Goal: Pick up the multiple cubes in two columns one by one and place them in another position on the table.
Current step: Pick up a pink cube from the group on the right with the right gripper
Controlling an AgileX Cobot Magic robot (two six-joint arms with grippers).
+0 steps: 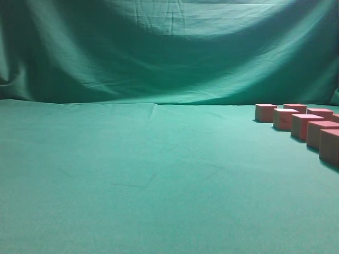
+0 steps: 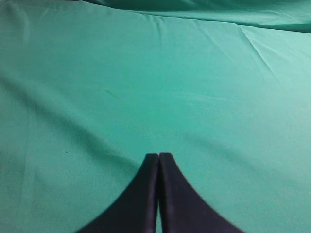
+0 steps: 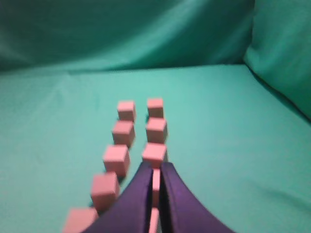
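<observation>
Several pink cubes stand in two columns on the green cloth. In the exterior view they sit at the far right, from the far cube (image 1: 265, 112) to the near cube (image 1: 329, 146). In the right wrist view the left column (image 3: 116, 159) and the right column (image 3: 156, 129) run away from me. My right gripper (image 3: 155, 166) is shut, empty, above the near end of the right column; cubes show through its thin gap. My left gripper (image 2: 159, 155) is shut and empty over bare cloth. Neither gripper shows in the exterior view.
Green cloth covers the table (image 1: 132, 174) and hangs as a backdrop (image 1: 169, 47) behind it. A raised fold of cloth (image 3: 286, 63) stands to the right of the cubes in the right wrist view.
</observation>
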